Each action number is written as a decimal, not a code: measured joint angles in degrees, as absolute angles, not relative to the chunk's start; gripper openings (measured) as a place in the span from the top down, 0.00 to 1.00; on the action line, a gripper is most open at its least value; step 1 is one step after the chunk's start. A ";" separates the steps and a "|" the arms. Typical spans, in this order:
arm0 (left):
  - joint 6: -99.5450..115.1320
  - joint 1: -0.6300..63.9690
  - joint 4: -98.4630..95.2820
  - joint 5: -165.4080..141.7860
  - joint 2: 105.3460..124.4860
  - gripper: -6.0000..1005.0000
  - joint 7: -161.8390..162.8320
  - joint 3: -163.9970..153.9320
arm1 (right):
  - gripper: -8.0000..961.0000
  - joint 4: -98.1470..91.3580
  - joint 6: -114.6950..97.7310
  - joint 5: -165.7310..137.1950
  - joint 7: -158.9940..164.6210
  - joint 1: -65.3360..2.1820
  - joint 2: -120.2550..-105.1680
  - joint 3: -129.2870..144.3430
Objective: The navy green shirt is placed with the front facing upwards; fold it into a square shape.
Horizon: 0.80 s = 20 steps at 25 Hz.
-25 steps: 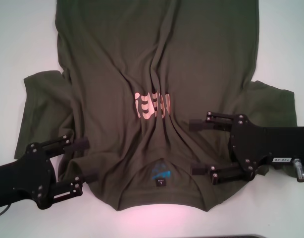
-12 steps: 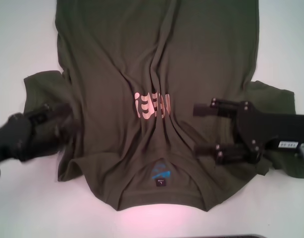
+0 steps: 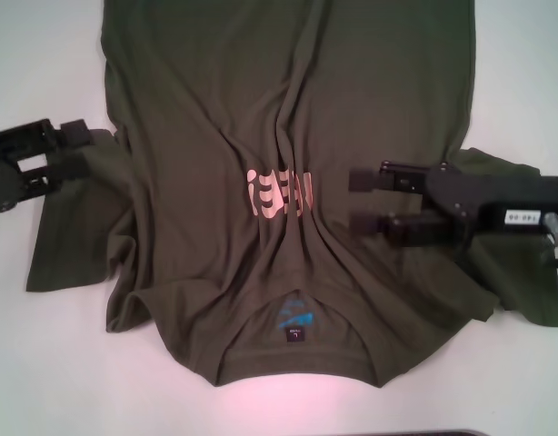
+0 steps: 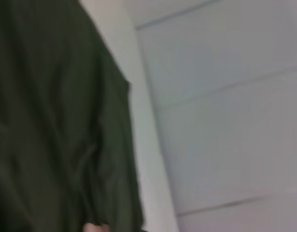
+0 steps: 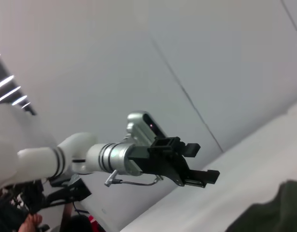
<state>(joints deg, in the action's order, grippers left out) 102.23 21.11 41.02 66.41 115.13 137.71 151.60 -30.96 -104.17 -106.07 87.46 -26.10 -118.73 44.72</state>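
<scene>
Nearest the robot, the collar of the olive green shirt (image 3: 288, 182) lies close to the table's (image 3: 43, 363) front edge, its blue neck label (image 3: 295, 315) showing just inside the neckline, and the garment spreads away from there, front up, with its hem running out of the head view at the far side. Past the collar the pale pink lettering (image 3: 279, 193) sits mid-chest amid creases that fan out from the centre. To the right of that print the right gripper (image 3: 365, 202) hovers over the cloth near the right sleeve, its two fingers apart with nothing between them. At about the same depth on the other side, the left gripper (image 3: 82, 146) sits at the outer edge of the left sleeve, fingers likewise spread and empty; the right wrist view shows it from afar, raised and open. The shirt is not yet folded at all, so the step in hand appears to be setting both claws for the first fold. The next move probably calls for each claw to drop onto a sleeve or shoulder edge, pinch a single layer, and carry it inward evenly so the sides meet straight.
</scene>
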 joint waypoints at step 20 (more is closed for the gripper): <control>84.83 24.40 39.67 53.31 113.28 0.33 146.99 151.08 | 0.05 -31.81 -99.03 -107.60 104.57 -28.33 -118.15 43.85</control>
